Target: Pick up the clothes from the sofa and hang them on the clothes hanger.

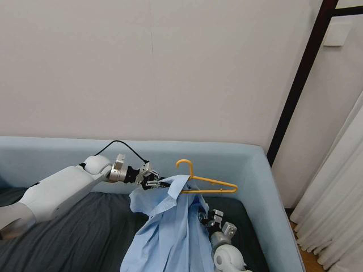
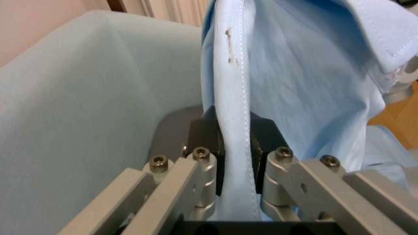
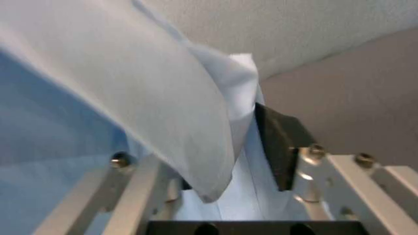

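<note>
head view gives you the light blue shirt [image 1: 170,229] lifted off the sofa [image 1: 256,170], draped down over the dark seat cushion [image 1: 85,232] with its collar end raised. the left gripper [image 1: 152,181] reaches in from your left, out over the seat, and meets the shirt at its upper edge beside the collar. a yellow hanger [image 1: 207,181] sits at the top of the shirt, hook up, its bar running out to the right past the fabric, in front of the sofa's pale blue back. the right gripper [image 1: 202,214] comes up from below, tucked against the right side of the hanging cloth just under the hanger.

left wrist view shows the left gripper [image 2: 232,147] with its jaws closed together on a stitched edge of the shirt [image 2: 307,73], the seam pinched between the two dark pads [image 2: 199,139], the sofa [image 2: 78,98] wall close alongside.

right wrist view has the right gripper [image 3: 228,161] with a fold of the shirt [image 3: 130,88] hanging into it; you cannot tell whether it is clamped or loose.
</note>
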{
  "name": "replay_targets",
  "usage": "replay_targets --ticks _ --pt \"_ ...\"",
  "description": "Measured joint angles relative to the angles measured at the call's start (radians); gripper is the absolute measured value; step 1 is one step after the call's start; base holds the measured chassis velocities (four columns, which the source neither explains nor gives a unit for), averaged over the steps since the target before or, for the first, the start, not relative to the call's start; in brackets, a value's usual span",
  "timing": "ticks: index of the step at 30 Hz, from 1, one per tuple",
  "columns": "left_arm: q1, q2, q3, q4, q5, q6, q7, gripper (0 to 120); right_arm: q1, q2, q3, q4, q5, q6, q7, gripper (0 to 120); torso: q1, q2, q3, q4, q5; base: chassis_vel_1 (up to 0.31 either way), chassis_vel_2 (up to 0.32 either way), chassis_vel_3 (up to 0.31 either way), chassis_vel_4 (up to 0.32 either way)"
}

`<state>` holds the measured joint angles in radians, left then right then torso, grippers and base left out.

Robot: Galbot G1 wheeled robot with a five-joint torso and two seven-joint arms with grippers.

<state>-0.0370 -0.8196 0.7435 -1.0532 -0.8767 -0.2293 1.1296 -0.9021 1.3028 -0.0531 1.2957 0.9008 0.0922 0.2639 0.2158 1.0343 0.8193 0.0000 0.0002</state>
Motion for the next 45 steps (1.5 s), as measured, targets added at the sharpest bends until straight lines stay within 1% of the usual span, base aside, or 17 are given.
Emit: replay_targets --ticks 3,4,7,12,18,19,20,25,26,28,29,34,35,37,38,39,45 --pt "0.002 -0.001 -0.011 -0.004 0.000 0.000 0.002 7 -0.001 -0.001 -0.001 0.003 -0.006 0.002 0.000 16 0.000 0.000 0.000 -0.0001 0.0001 0.000 0.000 0.000 0.000" --pt "0.002 -0.001 -0.011 -0.004 0.000 0.000 0.002 7 -0.001 -0.001 -0.001 0.003 -0.006 0.002 0.000 16 0.000 0.000 0.000 -0.0001 0.0001 0.000 0.000 0.000 0.000" --pt "0.000 0.001 -0.013 -0.002 0.001 0.000 0.004 7 -0.001 -0.004 -0.003 0.009 -0.015 0.005 0.013 1 0.000 0.000 0.000 0.0000 0.0001 0.000 0.000 0.000 0.000" --pt "0.001 0.008 -0.013 0.001 0.001 -0.001 0.008 7 -0.003 -0.020 -0.004 0.020 -0.023 0.008 0.014 0 0.000 0.000 0.000 0.0000 0.0001 0.000 0.000 0.000 0.000" --pt "0.013 0.015 -0.018 0.000 0.003 -0.010 0.012 7 -0.017 -0.065 -0.010 0.049 -0.051 0.009 -0.008 0 0.000 0.000 0.000 0.0000 0.0000 0.000 0.000 0.000 0.000" --pt "0.015 0.015 -0.021 0.002 0.004 -0.016 0.016 7 -0.021 -0.083 -0.013 0.058 -0.064 0.008 -0.021 0 0.000 0.000 0.000 0.0000 0.0000 0.000 0.000 0.000 0.000" --pt "0.015 0.015 -0.021 0.002 0.004 -0.016 0.016 7 -0.021 -0.083 -0.013 0.058 -0.064 0.008 -0.021 0 0.000 0.000 0.000 0.0000 0.0000 0.000 0.000 0.000 0.000" --pt "0.001 0.013 -0.023 0.004 0.011 -0.038 0.027 7 -0.025 -0.147 -0.023 0.087 -0.097 0.001 -0.091 0 0.000 0.000 0.000 -0.0001 0.0002 0.000 0.000 0.000 0.000" --pt "0.001 0.013 -0.023 0.004 0.011 -0.038 0.027 7 -0.025 -0.147 -0.023 0.087 -0.097 0.001 -0.091 0 0.000 0.000 0.000 -0.0001 0.0002 0.000 0.000 0.000 0.000" --pt "-0.009 0.011 -0.023 0.008 0.011 -0.048 0.028 7 -0.021 -0.186 -0.027 0.113 -0.104 -0.024 -0.106 0 0.000 0.000 0.000 -0.0002 0.0001 0.000 0.000 0.000 0.000" --pt "-0.009 0.011 -0.023 0.008 0.011 -0.048 0.028 7 -0.021 -0.186 -0.027 0.113 -0.104 -0.024 -0.106 0 0.000 0.000 0.000 -0.0002 0.0001 0.000 0.000 0.000 0.000" --pt "-0.010 0.009 -0.038 0.013 0.026 -0.085 0.032 7 -0.009 -0.272 -0.029 0.160 -0.116 -0.089 -0.141 0 0.000 0.000 0.000 0.0000 0.0002 0.000 0.000 0.000 0.000" --pt "-0.010 0.009 -0.038 0.013 0.026 -0.085 0.032 7 -0.009 -0.272 -0.029 0.160 -0.116 -0.089 -0.141 0 0.000 0.000 0.000 0.0000 0.0002 0.000 0.000 0.000 0.000" --pt "-0.006 0.009 -0.043 0.010 0.039 -0.102 0.037 7 -0.004 -0.297 -0.029 0.168 -0.114 -0.111 -0.153 0 0.000 0.000 0.000 -0.0001 0.0002 0.000 0.000 0.000 0.000" --pt "0.001 0.008 -0.056 0.006 0.066 -0.120 0.046 7 0.005 -0.324 -0.030 0.169 -0.111 -0.136 -0.170 0 0.000 0.000 0.000 -0.0001 0.0000 0.000 0.000 0.000 0.000" --pt "0.005 0.007 -0.069 0.003 0.093 -0.133 0.055 7 0.012 -0.334 -0.031 0.166 -0.108 -0.146 -0.175 0 0.000 0.000 0.000 -0.0002 0.0001 0.000 0.000 0.000 0.000" --pt "0.014 0.014 -0.098 -0.022 0.173 -0.174 0.084 7 0.055 -0.356 -0.034 0.138 -0.090 -0.189 -0.178 0 0.000 0.000 0.000 0.0000 0.0003 0.000 0.000 0.000 0.000"
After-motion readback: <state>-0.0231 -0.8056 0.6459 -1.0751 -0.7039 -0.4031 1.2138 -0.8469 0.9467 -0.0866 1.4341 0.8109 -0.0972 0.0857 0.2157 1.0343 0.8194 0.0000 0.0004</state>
